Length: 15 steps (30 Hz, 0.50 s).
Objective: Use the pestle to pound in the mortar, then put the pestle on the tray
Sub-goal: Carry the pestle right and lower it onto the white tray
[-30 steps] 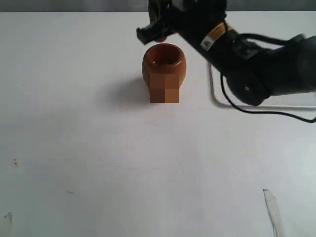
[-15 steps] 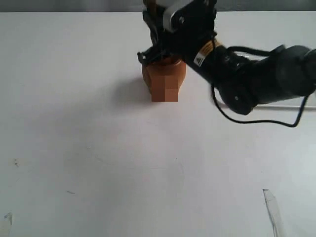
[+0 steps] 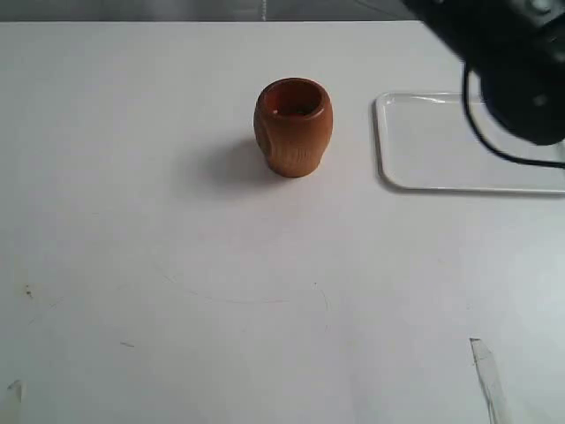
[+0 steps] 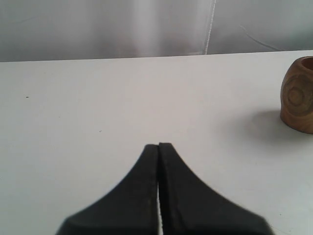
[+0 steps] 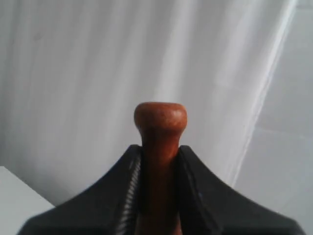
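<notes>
Right now the pestle is sitting clamped in the right gripper, whose jaws are pinching its narrow neck just under the knob, with only pale curtain behind it. It is hanging clear of the mortar, which is standing upright on the white table, near the tray. The right arm is looming above the tray's far side. The left gripper is hovering pressed together and holding nothing, well apart from the mortar. I am judging the placing step to be in hand; the next move is calling for lowering the pestle flat onto the tray before letting go.
</notes>
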### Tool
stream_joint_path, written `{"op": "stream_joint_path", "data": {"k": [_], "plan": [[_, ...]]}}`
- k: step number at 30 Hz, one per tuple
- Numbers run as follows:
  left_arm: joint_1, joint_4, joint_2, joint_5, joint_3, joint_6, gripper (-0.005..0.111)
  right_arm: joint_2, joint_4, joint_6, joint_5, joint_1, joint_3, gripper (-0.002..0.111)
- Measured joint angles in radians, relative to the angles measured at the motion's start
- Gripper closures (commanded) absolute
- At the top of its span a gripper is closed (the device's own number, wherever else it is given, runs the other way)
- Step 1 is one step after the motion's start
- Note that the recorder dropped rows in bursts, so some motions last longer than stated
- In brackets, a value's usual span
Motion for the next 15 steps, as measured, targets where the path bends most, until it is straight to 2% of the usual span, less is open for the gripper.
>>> {"op": "stream_joint_path", "data": {"k": [3, 4, 8, 12, 15], "plan": [[0.000, 0.000, 0.000, 0.000, 0.000, 0.000, 0.107, -0.205, 0.047, -0.205, 0.334, -0.015, 0.000, 0.108], [0.000, 0.000, 0.000, 0.000, 0.000, 0.000, 0.107, -0.248, 0.053, -0.277, 0.507, -0.037, 0.000, 0.108], [0.000, 0.000, 0.000, 0.000, 0.000, 0.000, 0.107, -0.253, 0.053, -0.368, 1.018, -0.185, 0.000, 0.108], [0.000, 0.000, 0.000, 0.000, 0.000, 0.000, 0.107, -0.163, 0.047, -0.372, 1.213, -0.299, 0.000, 0.108], [0.000, 0.000, 0.000, 0.000, 0.000, 0.000, 0.107, -0.065, -0.034, -0.372, 1.237, -0.327, 0.000, 0.108]]}}
